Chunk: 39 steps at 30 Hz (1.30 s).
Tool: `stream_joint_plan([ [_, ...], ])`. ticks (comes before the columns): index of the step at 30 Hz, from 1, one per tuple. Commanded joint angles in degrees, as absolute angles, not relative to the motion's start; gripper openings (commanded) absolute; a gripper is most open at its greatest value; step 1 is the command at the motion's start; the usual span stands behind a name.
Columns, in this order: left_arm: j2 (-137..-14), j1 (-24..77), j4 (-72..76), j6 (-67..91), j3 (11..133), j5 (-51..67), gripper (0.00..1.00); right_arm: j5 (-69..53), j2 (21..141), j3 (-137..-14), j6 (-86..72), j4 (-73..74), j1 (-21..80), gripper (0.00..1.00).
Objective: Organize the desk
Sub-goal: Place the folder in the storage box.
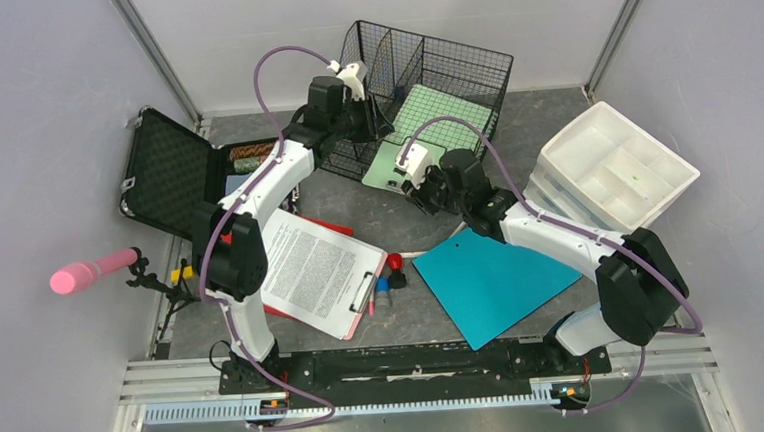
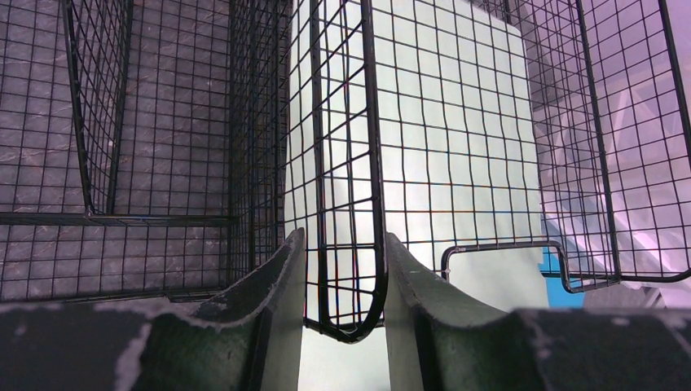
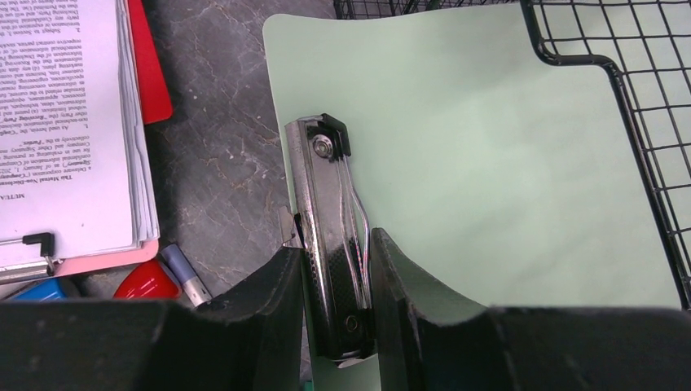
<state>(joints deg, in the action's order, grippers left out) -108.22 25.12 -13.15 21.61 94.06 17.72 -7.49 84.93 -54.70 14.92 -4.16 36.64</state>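
**Grey stone-look desk, both grippers clamped at the far middle**

Grey and mottled, the desk (image 1: 414, 314) fills the floor of the pale-walled enclosure, running from the rail at the arms' bases to the back wall.

The left gripper (image 2: 342, 244) is at the far centre. Its jaws are partly closed and pinch a wire panel of the black wire basket (image 1: 449, 72), with the panel's rounded lower corner between the fingers.

Just beside it, the right gripper (image 3: 334, 244) is narrowed to a similar gap. It grips the shiny metal clip (image 3: 330, 212) of a pale green clipboard (image 3: 489, 163). The board's far end lies inside the basket and its clip end is held up above the desk.

A teal sheet (image 1: 497, 279) lies flat near the right arm. Beyond it, by the right wall, is a white divided tray (image 1: 595, 153).

In front of the left arm is a second clipboard (image 1: 311, 265) holding printed pages, lying over something red. A red-capped marker (image 1: 393, 262) and a blue one (image 1: 382, 286) lie just beside its clip.

An open black foam-lined case (image 1: 170, 174) stands at the far left.
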Motion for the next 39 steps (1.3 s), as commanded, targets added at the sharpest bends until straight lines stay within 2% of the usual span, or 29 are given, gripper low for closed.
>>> stream_joint_plan([
  [1,-108.7,28.9,-23.0,26.8,91.9,23.7,0.29,12.5,92.1,-58.6,12.9,-15.1,33.7,0.00],
  [13,-108.6,28.8,-23.8,25.5,92.1,23.0,0.43,13.2,86.2,-63.3,13.6,-10.3,33.8,0.00],
  [20,-109.3,28.8,-24.6,25.3,92.9,23.3,0.53,7.9,85.9,-64.1,5.7,-8.7,33.4,0.00],
  [25,-109.2,28.8,-24.8,25.3,92.8,23.8,0.55,1.5,89.5,-64.3,0.1,-10.0,31.9,0.00],
  [39,-110.3,29.5,-24.7,25.5,92.9,24.7,0.56,-4.4,94.4,-61.1,-1.2,-18.5,28.9,0.00],
])
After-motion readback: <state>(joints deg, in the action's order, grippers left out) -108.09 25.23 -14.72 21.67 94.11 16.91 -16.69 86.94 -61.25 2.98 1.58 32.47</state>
